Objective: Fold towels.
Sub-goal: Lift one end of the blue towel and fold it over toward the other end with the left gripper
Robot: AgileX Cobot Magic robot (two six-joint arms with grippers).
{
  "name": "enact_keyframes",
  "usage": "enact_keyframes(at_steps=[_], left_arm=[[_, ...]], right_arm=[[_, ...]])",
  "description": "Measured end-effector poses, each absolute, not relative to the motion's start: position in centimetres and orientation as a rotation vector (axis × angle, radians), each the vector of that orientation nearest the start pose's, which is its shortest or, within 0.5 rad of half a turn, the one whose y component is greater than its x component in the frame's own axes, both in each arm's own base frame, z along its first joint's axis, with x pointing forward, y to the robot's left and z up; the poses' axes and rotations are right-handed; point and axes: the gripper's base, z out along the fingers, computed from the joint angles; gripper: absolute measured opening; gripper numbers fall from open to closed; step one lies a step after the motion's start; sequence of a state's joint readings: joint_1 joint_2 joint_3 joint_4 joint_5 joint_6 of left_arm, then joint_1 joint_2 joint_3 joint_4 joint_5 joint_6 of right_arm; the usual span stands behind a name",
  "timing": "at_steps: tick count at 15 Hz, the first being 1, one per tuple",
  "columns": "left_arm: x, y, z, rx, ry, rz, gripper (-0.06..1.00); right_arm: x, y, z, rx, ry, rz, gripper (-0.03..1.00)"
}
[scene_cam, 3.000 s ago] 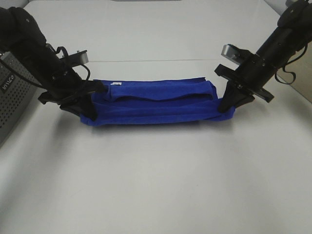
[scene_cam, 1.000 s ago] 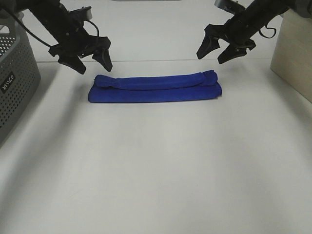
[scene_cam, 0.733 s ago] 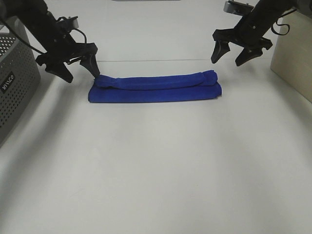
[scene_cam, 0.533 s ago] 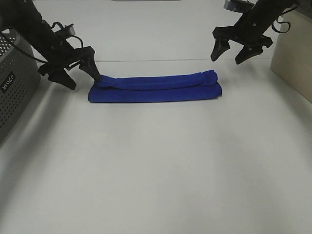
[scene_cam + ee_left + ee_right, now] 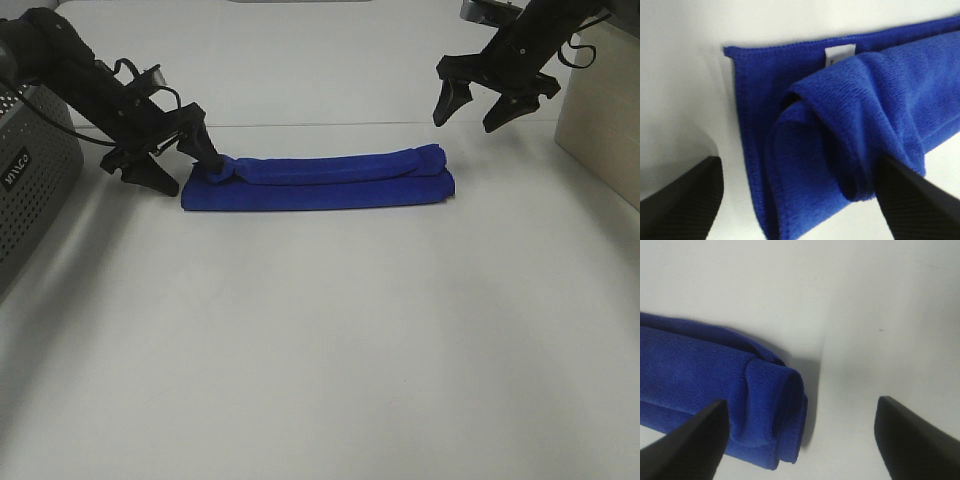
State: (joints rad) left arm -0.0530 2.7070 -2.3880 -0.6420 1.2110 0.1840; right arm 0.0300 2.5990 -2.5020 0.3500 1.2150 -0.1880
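Note:
The blue towel (image 5: 320,180) lies on the white table (image 5: 320,340), folded into a long narrow strip with a rolled upper layer. My left gripper (image 5: 192,177) is open and low at the strip's left end. One finger (image 5: 208,158) touches the upper fold, the other hangs just above the table beside it. In the left wrist view the towel end (image 5: 830,145) and its white tag (image 5: 840,54) sit between the spread fingers of the left gripper (image 5: 797,165). My right gripper (image 5: 490,100) hangs open above and behind the right end. Its wrist view shows the right gripper (image 5: 801,402) empty over the towel end (image 5: 700,375).
A grey perforated basket (image 5: 25,170) stands at the left edge, close to the left arm. A beige box (image 5: 600,110) stands at the right edge beside the right arm. Bare white table stretches in front of the towel.
Both grippers let go of the towel and rose. The left gripper then came down to the strip's left end, nudging the upper fold. The right gripper shifted slightly right and has held still since.

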Motion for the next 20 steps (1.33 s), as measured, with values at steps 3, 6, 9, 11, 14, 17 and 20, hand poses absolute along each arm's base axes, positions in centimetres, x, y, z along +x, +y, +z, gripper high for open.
enact_keyframes(at_steps=[3,6,9,11,14,17,20], left_arm=[[53.0,-11.1,9.0,0.088,2.832,-1.011,0.76],[52.7,-12.1,8.6,0.097,2.841,-1.029,0.68],[52.7,-11.7,7.6,0.122,2.879,-0.948,0.15],[52.7,-11.7,7.6,0.154,2.873,-0.94,0.06],[52.9,-11.4,8.6,0.206,2.86,-0.877,0.06],[53.4,-9.0,12.4,0.214,2.808,-0.753,0.06],[53.2,-8.9,17.3,0.226,2.713,-0.763,0.06]], right_arm=[[54.2,4.6,17.5,-0.208,2.731,0.45,0.75],[54.2,4.6,17.5,-0.208,2.731,0.451,0.75],[54.2,4.6,17.5,-0.208,2.731,0.451,0.75],[54.2,4.6,17.5,-0.208,2.73,0.451,0.75],[54.2,4.6,17.9,-0.209,2.724,0.45,0.75],[54.0,4.5,19.6,-0.217,2.696,0.429,0.75],[53.8,4.4,21.1,-0.225,2.669,0.412,0.75]])
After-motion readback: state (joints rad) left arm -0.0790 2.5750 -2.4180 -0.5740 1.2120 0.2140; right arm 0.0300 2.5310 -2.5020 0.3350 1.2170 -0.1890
